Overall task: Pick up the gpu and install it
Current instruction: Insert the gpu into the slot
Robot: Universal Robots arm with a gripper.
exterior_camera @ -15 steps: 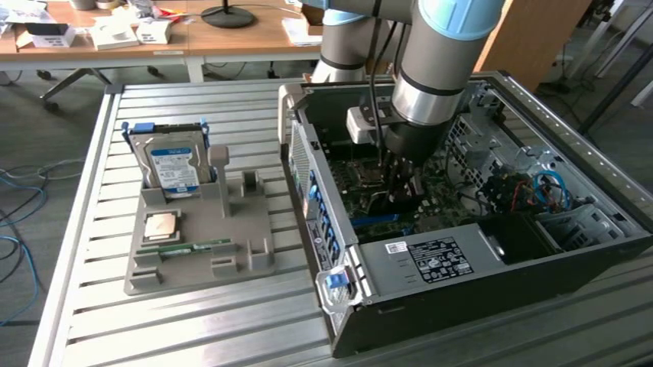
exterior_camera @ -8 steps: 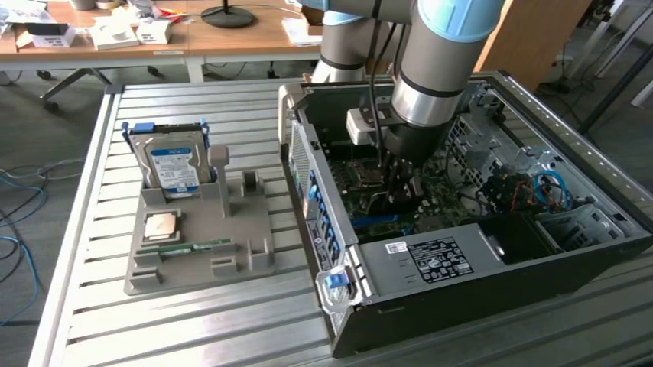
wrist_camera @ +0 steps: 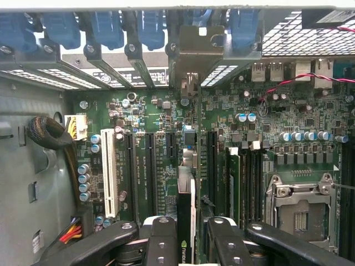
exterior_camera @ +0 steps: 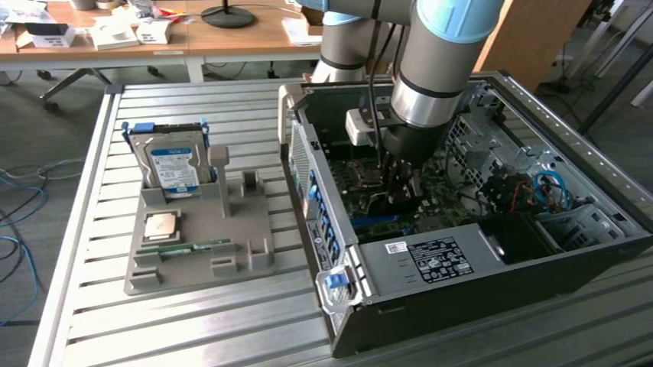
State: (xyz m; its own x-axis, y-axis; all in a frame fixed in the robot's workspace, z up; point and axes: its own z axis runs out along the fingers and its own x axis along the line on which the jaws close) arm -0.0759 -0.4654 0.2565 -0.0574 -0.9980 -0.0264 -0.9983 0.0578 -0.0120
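Note:
The gpu [wrist_camera: 186, 191] appears edge-on in the wrist view as a thin dark card with a small green logo. My gripper [wrist_camera: 186, 239] is shut on it, with black fingers [wrist_camera: 161, 238] pressing on both sides. The card stands upright over the green motherboard [wrist_camera: 266, 122], in line with a long black expansion slot [wrist_camera: 212, 166]. Its silvery end bracket [wrist_camera: 192, 52] reaches up against the case's rear slot openings. In the exterior view my gripper [exterior_camera: 401, 187] is down inside the open computer case [exterior_camera: 429, 256], just above the board.
On the exterior view's left, a grey holder tray [exterior_camera: 204, 267] carries a blue-labelled hard drive [exterior_camera: 173, 167], a processor chip [exterior_camera: 164, 225] and a green memory stick [exterior_camera: 189, 247]. Inside the case are a white slot [wrist_camera: 110, 177], a processor socket [wrist_camera: 302, 208], a black cable bundle [wrist_camera: 47, 133] and blue slot latches [wrist_camera: 105, 27].

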